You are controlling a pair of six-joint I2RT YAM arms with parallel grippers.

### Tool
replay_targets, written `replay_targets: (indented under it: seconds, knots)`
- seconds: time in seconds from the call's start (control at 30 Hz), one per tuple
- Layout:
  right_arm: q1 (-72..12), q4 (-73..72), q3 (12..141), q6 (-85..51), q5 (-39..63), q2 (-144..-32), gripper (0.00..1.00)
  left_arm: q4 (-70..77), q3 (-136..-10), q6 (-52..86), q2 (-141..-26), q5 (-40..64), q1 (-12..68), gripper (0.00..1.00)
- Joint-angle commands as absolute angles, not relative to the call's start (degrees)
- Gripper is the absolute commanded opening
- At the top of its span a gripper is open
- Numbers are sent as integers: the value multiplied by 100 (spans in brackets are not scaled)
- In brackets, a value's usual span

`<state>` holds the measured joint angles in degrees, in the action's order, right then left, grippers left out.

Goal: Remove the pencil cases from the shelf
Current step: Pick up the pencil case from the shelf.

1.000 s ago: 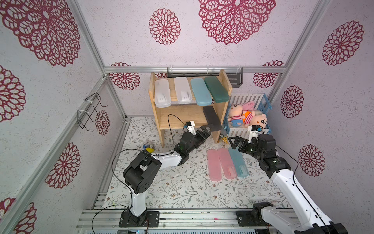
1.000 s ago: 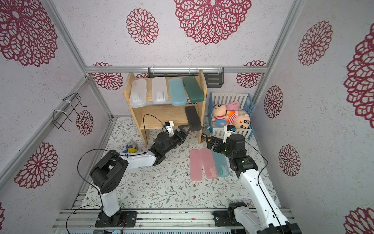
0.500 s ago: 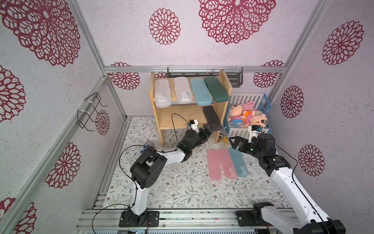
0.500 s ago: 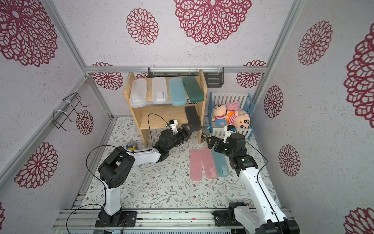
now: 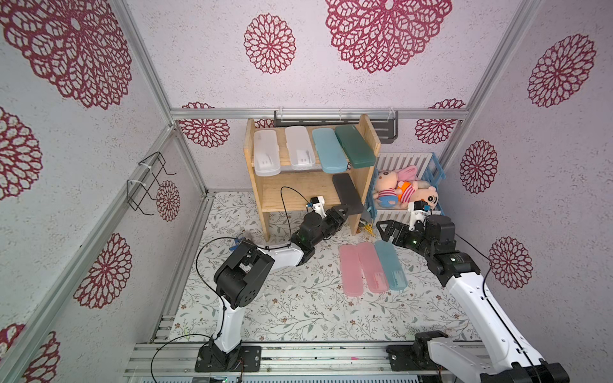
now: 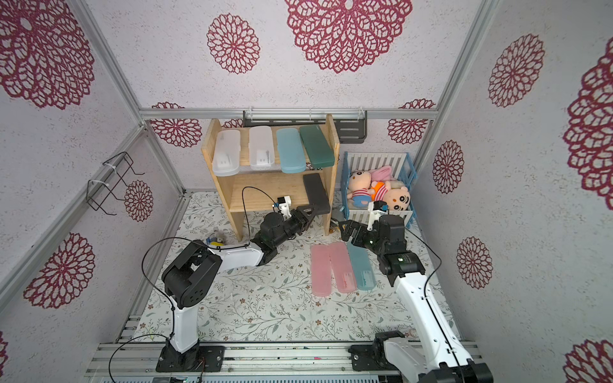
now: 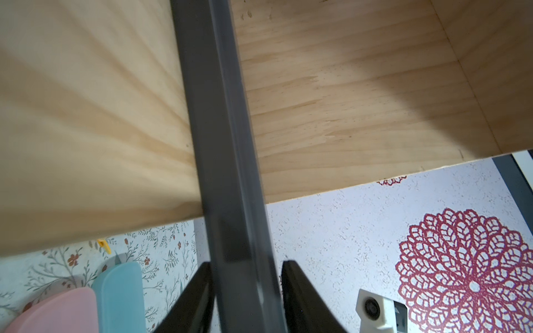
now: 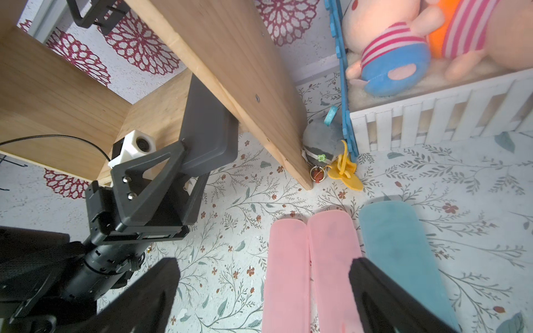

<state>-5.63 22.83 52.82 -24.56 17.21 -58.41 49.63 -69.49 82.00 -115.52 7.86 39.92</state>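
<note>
On the wooden shelf point(image 5: 298, 189), the top tier holds two frosted white pencil cases point(image 5: 266, 156), a light blue one point(image 5: 328, 151) and a dark green one point(image 5: 353, 146). A black pencil case point(image 5: 346, 195) lies on the lower tier and overhangs its front edge. My left gripper point(image 5: 346, 209) is shut on that overhanging end, one finger above it and one below point(image 7: 246, 265). Two pink cases point(image 5: 351, 270) and a light blue case point(image 5: 389, 263) lie side by side on the floral mat. My right gripper point(image 5: 381, 228) hovers open above their far ends point(image 8: 264, 262).
A white-and-blue crate point(image 5: 408, 159) with plush toys stands right of the shelf. A dark slotted rack point(image 5: 386, 127) hangs on the back wall and a wire rack point(image 5: 146, 185) on the left wall. Small trinkets point(image 8: 343, 170) lie by the shelf's right leg.
My left gripper has reached forward to the black case's front end and closed its jaws round it. The right arm has hardly moved and stays open.
</note>
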Motion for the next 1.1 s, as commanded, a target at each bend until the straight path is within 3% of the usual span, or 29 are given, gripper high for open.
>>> replay_targets:
  seconds: [0.0, 0.17, 0.3, 0.47, 0.6, 0.77, 1.07]
  knots:
    - [-527, 2318, 5520, -2286, 1600, -5735, 99, 5179, -6816, 8104, -11510, 811, 3938, 14]
    - [-544, 2236, 5536, -2382, 1661, -5611, 99, 5325, -6206, 7871, -11035, 644, 3870, 0]
    - [-804, 1768, 5252, -2789, 1627, -5338, 99, 5291, -5353, 7354, -10499, 413, 3776, 0]
    - [-2029, 1494, 5133, -3069, 880, -5326, 99, 5104, -4129, 6386, -9433, 254, 3794, 0]
    - [-2821, 1154, 5115, -3355, 490, -5577, 99, 4126, -3420, 5645, -8309, -60, 3999, 0]
    - [-3653, 744, 5371, -3540, 109, -6182, 99, 2935, -2836, 5211, -7114, -722, 4421, 0]
    - [-4484, 513, 6274, -3600, -160, -7673, 99, 2801, -1987, 5276, -6001, -1325, 5030, 0]
